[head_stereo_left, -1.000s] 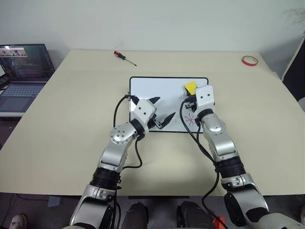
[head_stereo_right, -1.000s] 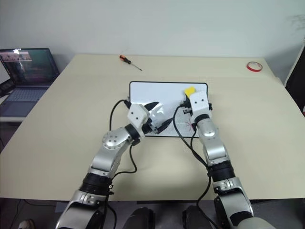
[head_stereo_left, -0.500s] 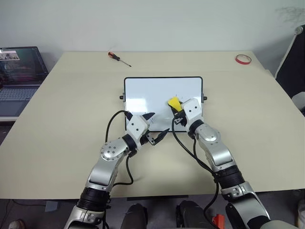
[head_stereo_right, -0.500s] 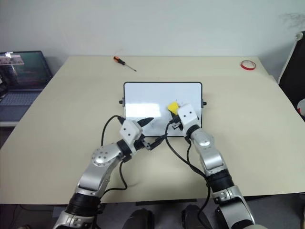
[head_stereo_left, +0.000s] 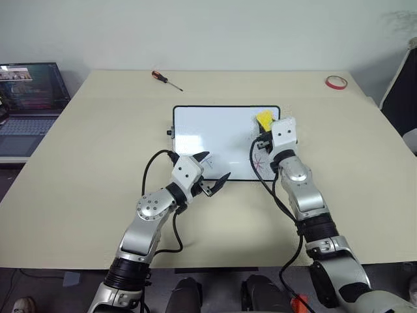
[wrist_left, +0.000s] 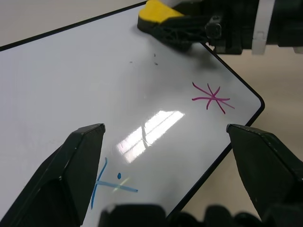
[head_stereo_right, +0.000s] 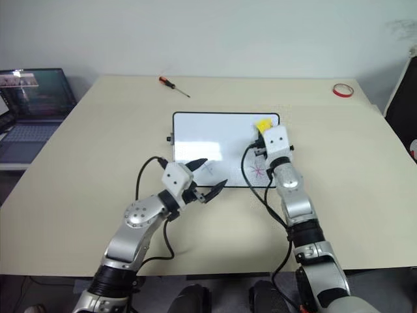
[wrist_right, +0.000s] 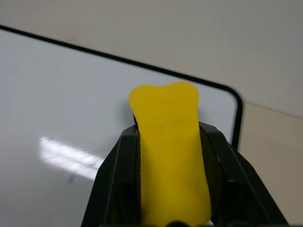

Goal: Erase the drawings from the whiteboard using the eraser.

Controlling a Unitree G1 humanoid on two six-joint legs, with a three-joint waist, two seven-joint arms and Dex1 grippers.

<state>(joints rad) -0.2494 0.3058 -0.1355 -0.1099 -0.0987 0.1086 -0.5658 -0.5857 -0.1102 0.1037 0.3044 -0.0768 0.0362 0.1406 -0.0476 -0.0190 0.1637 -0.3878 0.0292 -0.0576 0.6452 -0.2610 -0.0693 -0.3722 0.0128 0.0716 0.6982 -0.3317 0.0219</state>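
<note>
- Whiteboard (head_stereo_left: 215, 130): lies flat at the table's (head_stereo_left: 98, 163) centre. The pink-red star (head_stereo_right: 258, 172) sits toward its 4 o'clock corner and the blue cross (head_stereo_right: 208, 167) near its 6 o'clock edge, so two drawings remain. A few dark specks mark the surface near the eraser; whether these are marker residue cannot be told.
- Eraser (head_stereo_left: 264, 119): yellow top showing, clamped between the right gripper's (head_stereo_left: 265, 134) closed fingers. It rests over the board's 2 o'clock corner, apart from both marks.
- Left gripper (head_stereo_left: 212, 171): jaws wide apart and holding nothing, poised just above the board's 6 o'clock edge with the blue cross between its fingertips in the left wrist view.
- Step in hand: judged to be mid-erasure, with the eraser on a cleared area of the board.
- Next move: judged to call for drawing the eraser toward 6 o'clock onto the pink-red star, pressed flat, then across toward 8 o'clock to the blue cross.
- Containers: none on the table. A screwdriver (head_stereo_left: 166, 79) lies at 11 o'clock and a red tape ring (head_stereo_left: 336, 81) at 2 o'clock, both well apart from the board.
</note>
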